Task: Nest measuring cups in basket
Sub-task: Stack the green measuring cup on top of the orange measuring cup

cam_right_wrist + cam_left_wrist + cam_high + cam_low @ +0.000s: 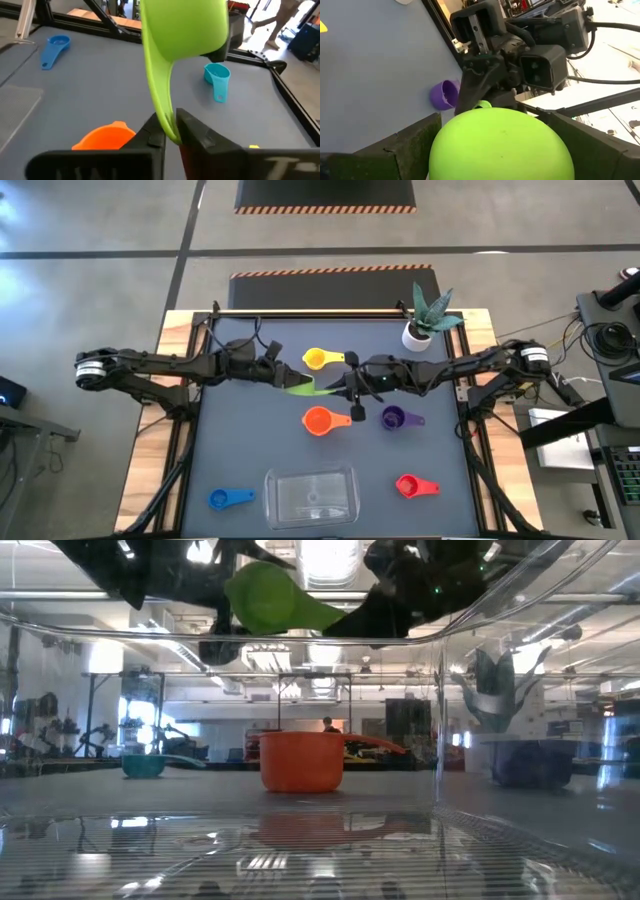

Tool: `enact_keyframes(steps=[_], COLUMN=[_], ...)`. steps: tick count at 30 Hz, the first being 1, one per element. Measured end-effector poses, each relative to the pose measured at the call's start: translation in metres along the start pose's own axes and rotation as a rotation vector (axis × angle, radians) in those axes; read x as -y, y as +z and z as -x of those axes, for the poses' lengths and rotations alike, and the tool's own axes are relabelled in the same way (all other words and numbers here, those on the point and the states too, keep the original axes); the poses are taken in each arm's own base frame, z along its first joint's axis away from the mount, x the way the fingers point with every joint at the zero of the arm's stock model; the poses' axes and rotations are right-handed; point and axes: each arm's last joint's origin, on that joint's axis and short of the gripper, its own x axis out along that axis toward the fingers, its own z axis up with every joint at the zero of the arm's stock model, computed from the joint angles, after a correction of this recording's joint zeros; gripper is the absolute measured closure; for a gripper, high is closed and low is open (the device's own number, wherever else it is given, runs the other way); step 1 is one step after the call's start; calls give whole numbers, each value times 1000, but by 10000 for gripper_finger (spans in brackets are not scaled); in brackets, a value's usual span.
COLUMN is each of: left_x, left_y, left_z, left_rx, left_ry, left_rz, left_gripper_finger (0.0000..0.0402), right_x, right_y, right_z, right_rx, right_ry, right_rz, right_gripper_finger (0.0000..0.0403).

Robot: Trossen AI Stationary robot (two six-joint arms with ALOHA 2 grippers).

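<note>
The green measuring cup (pixel 298 388) hangs in the air over the middle of the table, between my two grippers. My left gripper (pixel 283 377) reaches in from the left and is shut on its bowl. My right gripper (pixel 335 387) reaches in from the right and is shut on its handle. On the mat lie the yellow cup (pixel 315 359), orange cup (pixel 318 420), purple cup (pixel 393 417), red cup (pixel 410 485) and blue cup (pixel 222 498). The teal cup (pixel 216 75) shows in the right wrist view. The clear basket (pixel 311 495) sits at the near edge. My left gripper has the green cup's round bowl (pixel 500 145) between its two fingers, one finger (pixel 415 142) on each side, coming level from the table's left. The cup is lifted clear of the table. My right gripper pinches the green cup's flat handle (pixel 167 117) between its two fingers, coming from the table's right. The bowl (pixel 182 30) stands out beyond the fingers, toward my left gripper.
A white plant pot (pixel 417 335) with a spiky plant stands at the far right of the mat. The orange cup lies just near of the two grippers, the yellow cup just beyond them. Bare mat lies between the orange cup and the basket.
</note>
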Motion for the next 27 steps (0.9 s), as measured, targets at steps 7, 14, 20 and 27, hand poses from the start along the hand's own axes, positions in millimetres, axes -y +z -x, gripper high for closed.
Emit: enact_keyframes(steps=[7,14,20,27], left_x=[2,3,3,-1], left_y=[1,1,1,-4], left_z=[0,0,0,-6], left_rx=[1,-2,-4,-38], left_ry=[-20,-32,-30,-21], left_rz=[-35,-89,-117,-69], left_gripper_finger=[58,58,58,58], right_x=[-1,-2,-2,-3], right_y=[5,4,3,2], right_z=[5,6,6,8], right_rx=[15,-14,-33,-46], right_ry=[1,6,8,17], right_rz=[-10,-92,-111,-101], right_gripper_finger=[393,393,394,394])
